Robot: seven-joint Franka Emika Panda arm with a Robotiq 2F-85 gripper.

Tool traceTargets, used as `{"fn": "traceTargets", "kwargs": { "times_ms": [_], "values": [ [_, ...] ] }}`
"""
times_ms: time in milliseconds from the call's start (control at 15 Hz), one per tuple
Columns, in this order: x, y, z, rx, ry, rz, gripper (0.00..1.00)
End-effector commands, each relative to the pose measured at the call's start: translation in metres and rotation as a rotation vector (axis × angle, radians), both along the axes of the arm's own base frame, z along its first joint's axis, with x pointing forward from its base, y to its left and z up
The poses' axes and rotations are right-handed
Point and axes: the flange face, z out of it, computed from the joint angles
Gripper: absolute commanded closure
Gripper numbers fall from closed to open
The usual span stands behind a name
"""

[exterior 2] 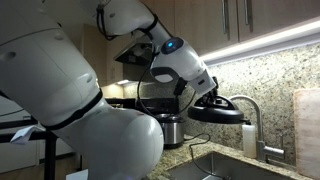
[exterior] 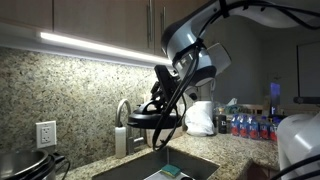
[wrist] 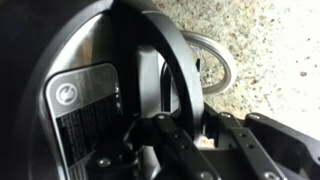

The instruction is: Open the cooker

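The cooker's silvery body with a black rim band [exterior 2: 171, 129] stands on the granite counter left of the sink; it also shows at the bottom left of an exterior view [exterior: 28, 165]. Its dark domed lid [exterior: 150, 121] is off the body and hangs in the air above the sink, seen in both exterior views [exterior 2: 217, 112]. My gripper [wrist: 185, 128] is shut on the lid's arched black handle [wrist: 170, 60]. In the wrist view the lid [wrist: 60, 60] fills the left side, with a grey label plate [wrist: 85, 115] on it.
A curved metal faucet [exterior: 122, 116] stands behind the steel sink [exterior: 190, 160] and also shows elsewhere [exterior 2: 256, 120] [wrist: 218, 62]. A wall outlet [exterior: 45, 133], a white bag [exterior: 200, 118] and bottles [exterior: 250, 125] sit along the backsplash. Cabinets hang overhead.
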Motion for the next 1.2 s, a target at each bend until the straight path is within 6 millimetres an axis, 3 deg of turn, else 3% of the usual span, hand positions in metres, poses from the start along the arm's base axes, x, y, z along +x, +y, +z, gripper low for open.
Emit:
{"fn": "traceTargets", "kwargs": {
  "times_ms": [0,600,1133],
  "values": [
    [-0.01,-0.035,0.032,-0.017,-0.086,-0.13,0.98],
    [-0.029,-0.135,0.049,0.012,-0.123,-0.408,0.98],
    [-0.06,-0.224,0.058,0.062,-0.149,-0.615,0.98]
  ]
}}
